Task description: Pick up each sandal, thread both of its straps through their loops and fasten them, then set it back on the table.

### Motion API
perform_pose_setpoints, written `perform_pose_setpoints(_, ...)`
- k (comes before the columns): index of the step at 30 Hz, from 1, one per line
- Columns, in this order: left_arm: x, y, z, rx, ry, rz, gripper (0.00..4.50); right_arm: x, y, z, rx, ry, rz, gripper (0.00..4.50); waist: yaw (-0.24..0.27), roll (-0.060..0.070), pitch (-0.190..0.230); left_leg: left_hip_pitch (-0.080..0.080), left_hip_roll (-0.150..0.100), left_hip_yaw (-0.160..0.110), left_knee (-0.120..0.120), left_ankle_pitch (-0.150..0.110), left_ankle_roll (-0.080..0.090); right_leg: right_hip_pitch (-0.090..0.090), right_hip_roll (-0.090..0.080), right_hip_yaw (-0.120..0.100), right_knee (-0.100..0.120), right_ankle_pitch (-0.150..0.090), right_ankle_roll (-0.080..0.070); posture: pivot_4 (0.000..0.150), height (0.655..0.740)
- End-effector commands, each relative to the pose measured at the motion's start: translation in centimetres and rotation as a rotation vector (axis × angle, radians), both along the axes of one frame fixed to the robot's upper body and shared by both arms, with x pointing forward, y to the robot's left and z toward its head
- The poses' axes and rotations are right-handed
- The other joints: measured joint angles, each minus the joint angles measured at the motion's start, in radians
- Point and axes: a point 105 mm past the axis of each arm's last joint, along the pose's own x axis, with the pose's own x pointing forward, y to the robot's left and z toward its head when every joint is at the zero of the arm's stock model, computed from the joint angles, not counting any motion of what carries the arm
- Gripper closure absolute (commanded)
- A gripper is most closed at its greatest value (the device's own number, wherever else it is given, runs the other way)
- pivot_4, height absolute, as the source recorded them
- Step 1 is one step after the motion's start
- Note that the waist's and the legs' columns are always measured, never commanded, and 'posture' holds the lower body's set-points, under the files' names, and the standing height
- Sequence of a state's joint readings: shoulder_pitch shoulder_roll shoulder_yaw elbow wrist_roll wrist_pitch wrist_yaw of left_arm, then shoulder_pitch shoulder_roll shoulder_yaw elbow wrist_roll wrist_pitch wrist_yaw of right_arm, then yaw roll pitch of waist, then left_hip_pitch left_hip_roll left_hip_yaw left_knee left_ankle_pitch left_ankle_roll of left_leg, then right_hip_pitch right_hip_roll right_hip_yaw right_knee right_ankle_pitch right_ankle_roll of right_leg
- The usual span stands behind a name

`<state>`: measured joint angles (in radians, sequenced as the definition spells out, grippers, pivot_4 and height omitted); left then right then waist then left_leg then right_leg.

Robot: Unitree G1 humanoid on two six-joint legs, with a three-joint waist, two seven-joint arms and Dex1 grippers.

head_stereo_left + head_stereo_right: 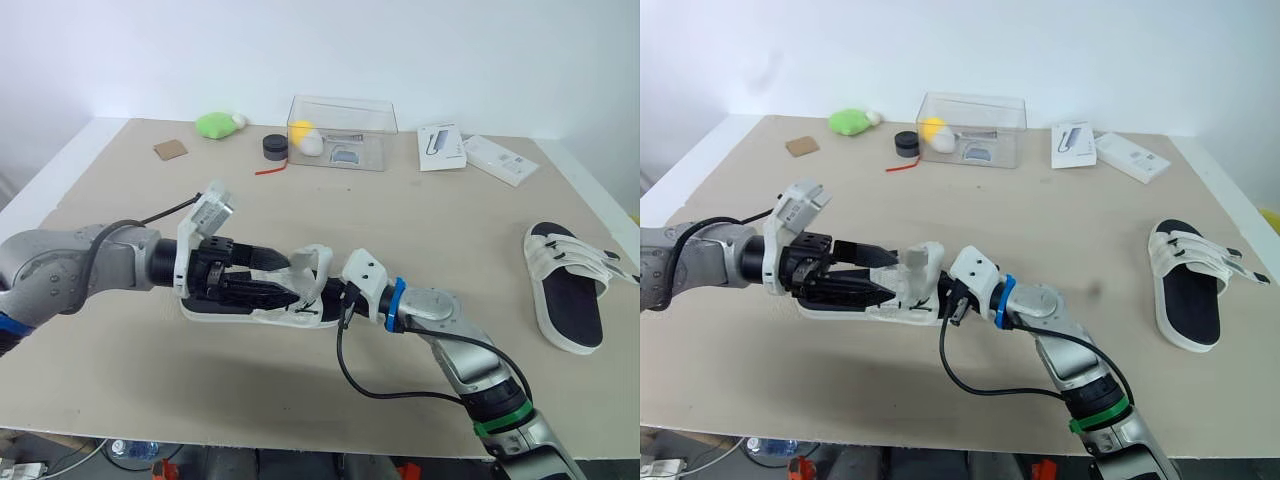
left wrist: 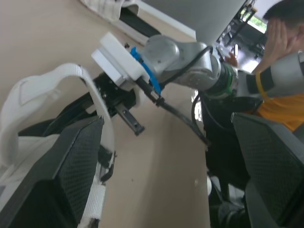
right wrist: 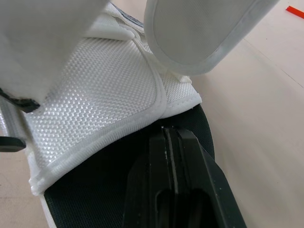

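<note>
Progress is judged at half done at best. Sandals counted: two. The right sandal (image 1: 570, 300) lies flat near the right edge of the table (image 1: 430, 220), well apart from both arms. Both its straps lie across it, but whether they are fastened cannot be confirmed. The near sandal (image 1: 230, 312) rests on the table at front centre, between the grippers. Its strap (image 1: 318, 258) stands up loose, so threading and fastening are judged outstanding. Grippers counted: two. The left gripper (image 1: 272, 275) is spread wide over the footbed, holding nothing. The right gripper (image 1: 940, 297) is closed with its tip on the footbed just short of the strap and nothing seen pinched.
</note>
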<state>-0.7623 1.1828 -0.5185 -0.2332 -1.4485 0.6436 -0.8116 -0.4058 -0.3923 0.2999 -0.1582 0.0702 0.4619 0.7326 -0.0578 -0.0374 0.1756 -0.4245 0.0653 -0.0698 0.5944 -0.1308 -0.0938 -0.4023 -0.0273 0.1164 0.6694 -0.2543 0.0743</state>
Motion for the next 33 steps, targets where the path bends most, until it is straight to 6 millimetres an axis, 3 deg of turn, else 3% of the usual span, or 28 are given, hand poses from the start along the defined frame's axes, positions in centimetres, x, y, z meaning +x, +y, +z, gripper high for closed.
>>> perform_pose_setpoints(1,0.6,-0.3,-1.3,0.076,-0.046,0.044,0.06,-0.5,0.3,-1.1,-0.021,0.04,0.017,4.5,0.0,0.0,0.0,0.0,0.0,0.0,0.0,0.0,0.0,0.0,0.0,0.0,0.0,0.0,0.0,0.15,0.74)
perform_pose_setpoints(6,2.1,-1.0,-3.7,0.119,-0.023,0.127,0.06,-0.4,0.3,-1.1,-0.021,0.038,0.014,4.5,0.003,0.0,0.0,-0.001,0.0,0.0,-0.001,0.0,0.0,-0.001,0.001,0.001,0.0,0.0,0.0,0.15,0.74)
perform_pose_setpoints(12,2.9,-2.1,-3.7,0.085,-0.015,0.152,0.06,-0.4,0.3,-1.0,-0.019,0.036,0.01,4.5,0.003,-0.001,-0.001,-0.001,0.0,0.0,-0.001,0.0,0.0,-0.001,0.001,0.001,-0.001,0.0,0.0,0.15,0.74)
perform_pose_setpoints(14,3.0,-2.4,-3.7,0.086,-0.014,0.154,0.85,-0.4,0.3,-1.0,-0.019,0.035,0.009,4.5,0.002,-0.001,-0.001,-0.001,0.0,0.0,-0.001,0.0,0.0,-0.002,0.001,0.001,-0.001,0.0,0.0,0.15,0.74)
perform_pose_setpoints(16,2.8,-2.6,-3.7,0.087,0.0,0.14,1.91,-0.4,0.3,-1.0,-0.017,0.033,0.007,4.5,0.001,-0.001,-0.001,-0.001,0.0,0.0,-0.001,0.0,0.0,-0.002,0.001,0.001,-0.001,0.0,0.0,0.15,0.74)
perform_pose_setpoints(22,2.8,-2.6,-3.3,0.086,0.035,0.137,4.27,-0.3,0.3,-1.0,-0.016,0.031,0.004,4.5,0.0,-0.001,-0.001,-0.001,0.0,0.0,-0.001,0.0,0.0,-0.002,0.001,0.001,-0.001,0.0,0.0,0.15,0.74)
perform_pose_setpoints(28,3.7,-1.2,-1.2,0.014,0.187,0.154,4.42,-0.3,0.2,-1.0,-0.015,0.031,0.004,4.5,-0.001,-0.001,-0.001,-0.001,0.0,0.0,-0.001,0.0,0.0,-0.003,0.001,0.001,-0.001,0.0,0.0,0.15,0.74)
perform_pose_setpoints(33,4.3,-0.2,-2.1,0.01,0.32,0.165,4.42,-0.3,0.3,-1.0,-0.015,0.032,0.006,4.5,-0.006,-0.001,-0.001,-0.002,0.0,0.0,-0.002,0.0,0.0,-0.003,0.001,0.001,-0.002,0.0,0.0,0.15,0.74)
